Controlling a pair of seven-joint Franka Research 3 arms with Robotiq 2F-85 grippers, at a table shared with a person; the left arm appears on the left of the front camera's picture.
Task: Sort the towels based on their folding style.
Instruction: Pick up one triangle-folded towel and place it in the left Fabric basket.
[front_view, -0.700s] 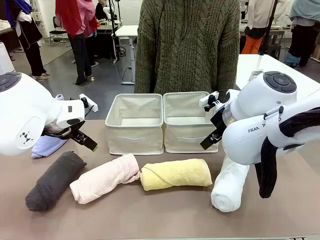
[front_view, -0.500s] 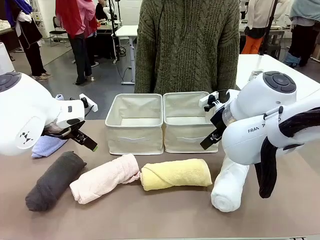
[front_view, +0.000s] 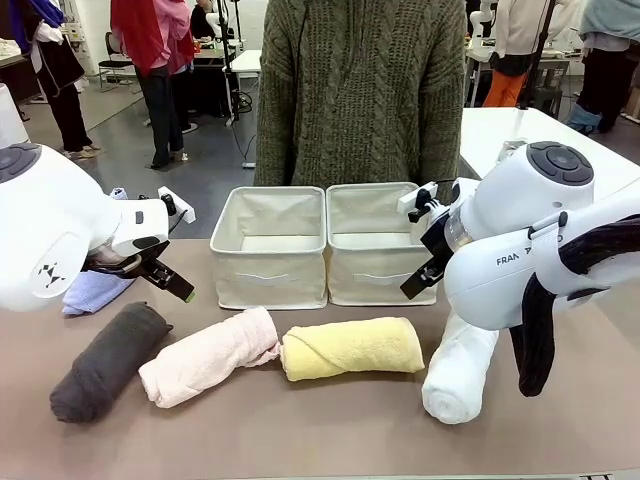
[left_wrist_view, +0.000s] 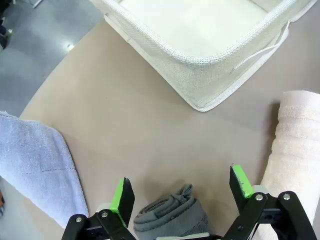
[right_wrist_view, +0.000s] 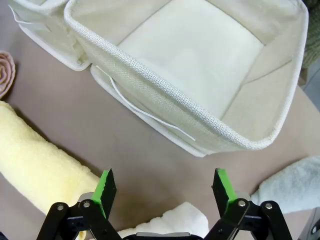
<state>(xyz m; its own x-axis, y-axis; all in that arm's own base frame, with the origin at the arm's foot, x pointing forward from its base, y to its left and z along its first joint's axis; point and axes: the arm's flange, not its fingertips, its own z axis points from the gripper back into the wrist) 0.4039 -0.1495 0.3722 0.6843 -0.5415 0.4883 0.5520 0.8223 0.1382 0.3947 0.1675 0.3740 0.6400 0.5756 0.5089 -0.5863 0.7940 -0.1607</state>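
A: Towel positions?
B: Near row: dark grey roll (front_view: 105, 360), pink roll (front_view: 205, 355), yellow roll (front_view: 350, 347), white roll (front_view: 460, 378), before the left bin (front_view: 266, 282) and right bin (front_view: 368, 282), both empty; lavender-blue towel (front_view: 92, 292) far left. Nothing sorted.
A: Grippers?
B: Jaws spread wide, holding nothing: left gripper (left_wrist_view: 181, 187) above the dark grey roll's end, right gripper (right_wrist_view: 164, 184) above the white roll, presumably staged for picks.

Bright, even overhead light, soft short shadows, sharp focus, wide-angle bending at wrist-view edges.

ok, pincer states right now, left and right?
Left pincer: open, holding nothing.
Right pincer: open, holding nothing.
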